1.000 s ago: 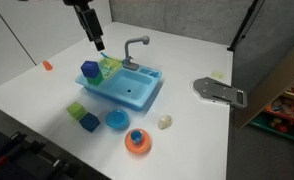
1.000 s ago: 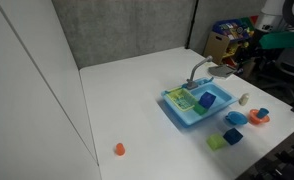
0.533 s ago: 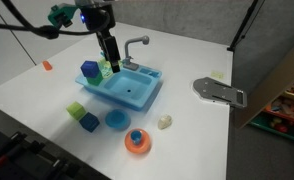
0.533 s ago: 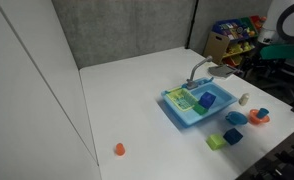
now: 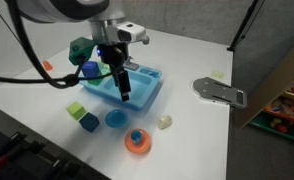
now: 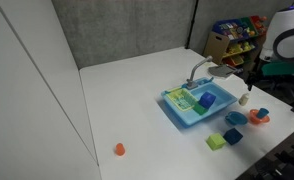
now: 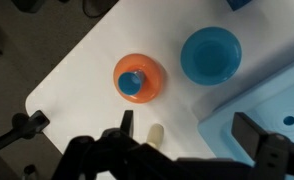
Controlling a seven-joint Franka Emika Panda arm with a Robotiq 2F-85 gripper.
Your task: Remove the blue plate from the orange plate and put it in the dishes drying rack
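Observation:
The small blue plate lies on the orange plate (image 7: pixel 139 77) near the table's front edge; both also show in an exterior view (image 5: pixel 137 143). My gripper (image 7: pixel 190 130) is open and empty. It hangs above the table between the orange plate and the light-blue sink (image 5: pixel 135 92). The light green drying rack (image 6: pixel 186 99) forms the sink's side section and has a blue cube (image 5: pixel 87 70) beside it. In that exterior view the arm hides most of the rack.
A wider light-blue dish (image 7: pixel 211 55) lies beside the orange plate. A cream piece (image 7: pixel 155 133) lies below my jaws. A blue cube (image 5: pixel 89 122) and a green cube (image 5: pixel 76 110) stand in front of the sink. A grey flat object (image 5: pixel 219 91) lies further along the table.
The arm has swung from behind the rack across the sink toward the table's front. The gripper now hangs lower, nearer the orange plate. The two plates have not moved.

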